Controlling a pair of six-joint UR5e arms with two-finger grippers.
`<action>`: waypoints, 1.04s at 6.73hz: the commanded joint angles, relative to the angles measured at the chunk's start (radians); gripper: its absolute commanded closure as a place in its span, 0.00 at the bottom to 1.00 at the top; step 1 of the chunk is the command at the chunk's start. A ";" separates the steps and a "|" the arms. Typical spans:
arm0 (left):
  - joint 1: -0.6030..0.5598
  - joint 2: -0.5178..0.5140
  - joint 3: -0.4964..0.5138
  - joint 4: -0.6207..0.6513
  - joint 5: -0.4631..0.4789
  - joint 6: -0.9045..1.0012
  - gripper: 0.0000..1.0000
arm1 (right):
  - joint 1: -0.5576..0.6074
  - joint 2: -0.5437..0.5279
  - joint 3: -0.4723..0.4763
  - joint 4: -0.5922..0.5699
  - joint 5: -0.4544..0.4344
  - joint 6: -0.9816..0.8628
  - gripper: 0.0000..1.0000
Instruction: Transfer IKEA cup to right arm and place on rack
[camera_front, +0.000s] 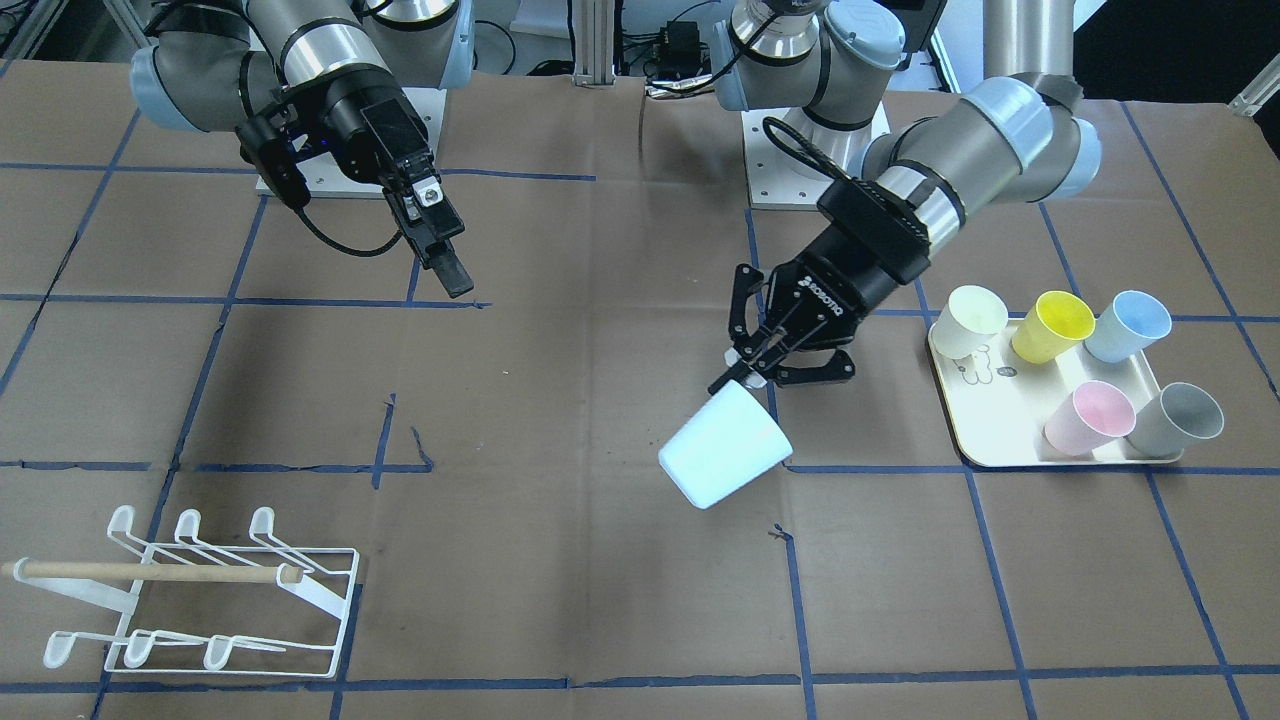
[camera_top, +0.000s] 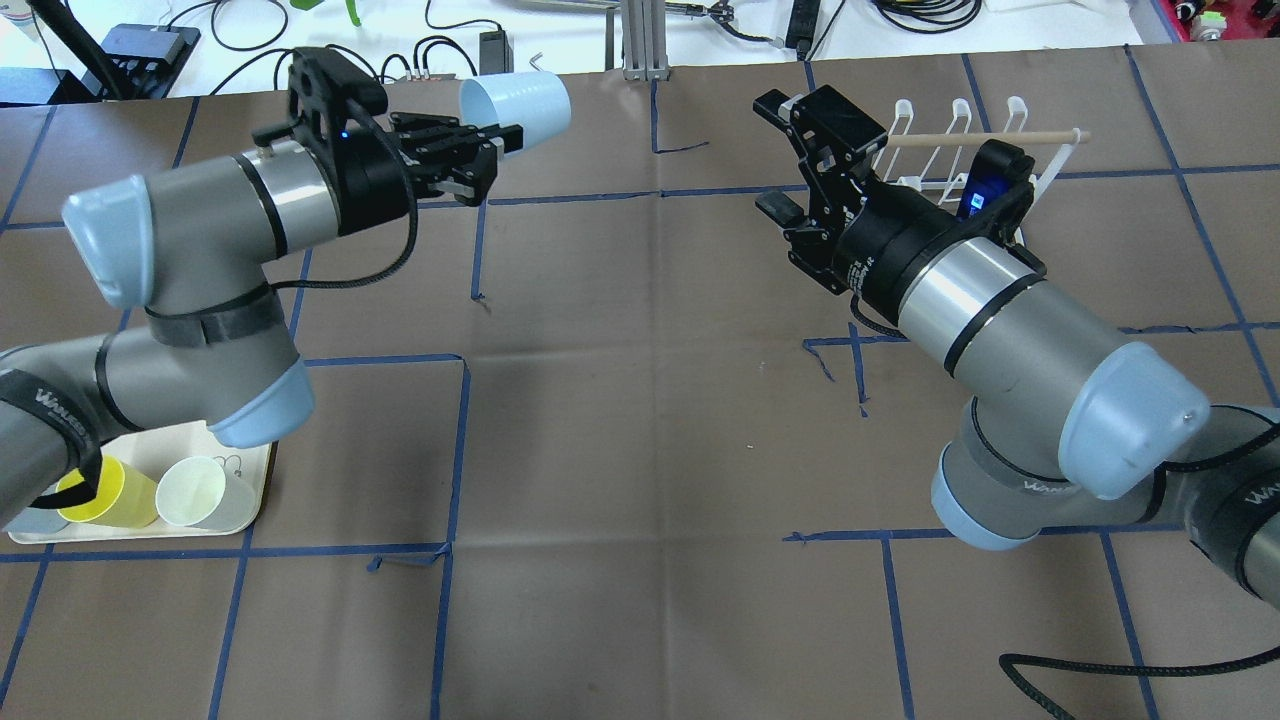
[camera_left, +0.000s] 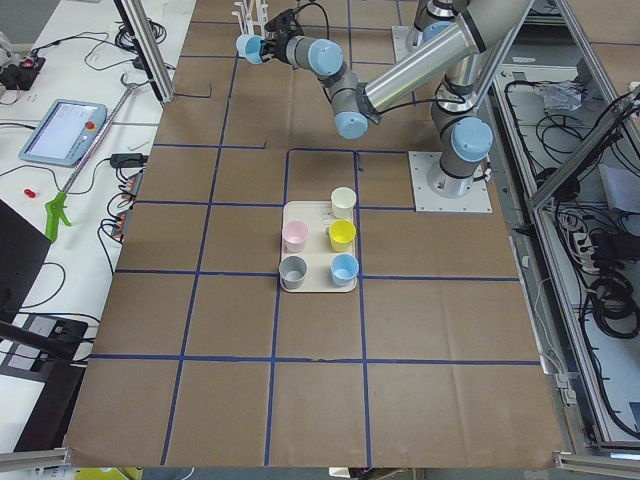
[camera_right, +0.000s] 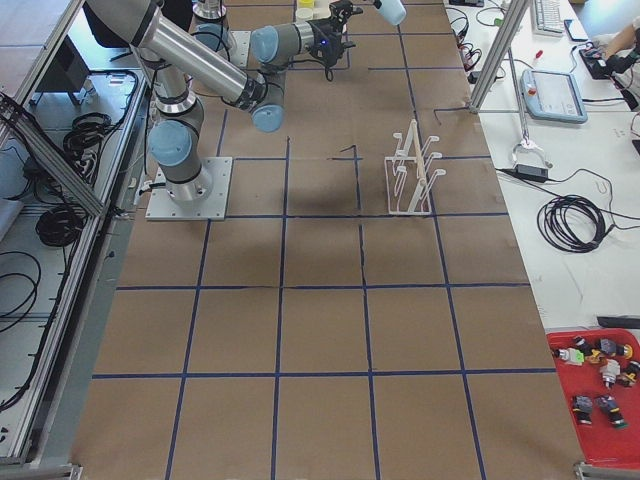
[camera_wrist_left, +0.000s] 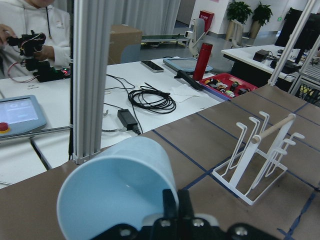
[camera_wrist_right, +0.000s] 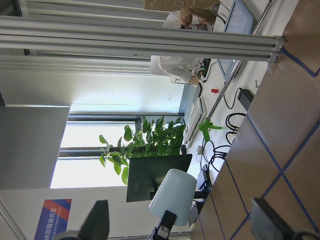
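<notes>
My left gripper (camera_front: 745, 372) is shut on the rim of a pale blue IKEA cup (camera_front: 725, 447) and holds it tilted in the air above the table. In the overhead view the gripper (camera_top: 503, 141) holds the cup (camera_top: 518, 103) on its side, mouth towards the arm. The left wrist view shows the cup (camera_wrist_left: 116, 196) pinched at its rim. My right gripper (camera_top: 786, 158) is open and empty, raised in front of the white wire rack (camera_top: 955, 135), well apart from the cup. The right wrist view shows its fingers (camera_wrist_right: 98, 220) wide apart and the cup (camera_wrist_right: 175, 196) far off. The rack (camera_front: 200, 595) stands empty.
A cream tray (camera_front: 1040, 448) with a bear drawing holds several cups standing upright: cream, yellow, blue, pink and grey. It sits beside the left arm's base. Brown paper with blue tape lines covers the table. A person sits at a desk beyond the far edge.
</notes>
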 joint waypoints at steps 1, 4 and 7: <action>-0.062 -0.009 -0.109 0.189 -0.005 -0.004 1.00 | 0.000 0.020 0.002 0.007 -0.002 0.056 0.00; -0.065 -0.018 -0.123 0.249 -0.082 -0.055 1.00 | 0.003 0.055 -0.047 0.218 0.001 0.055 0.00; -0.070 -0.027 -0.126 0.274 -0.085 -0.059 1.00 | 0.081 0.049 -0.048 0.336 -0.002 0.060 0.00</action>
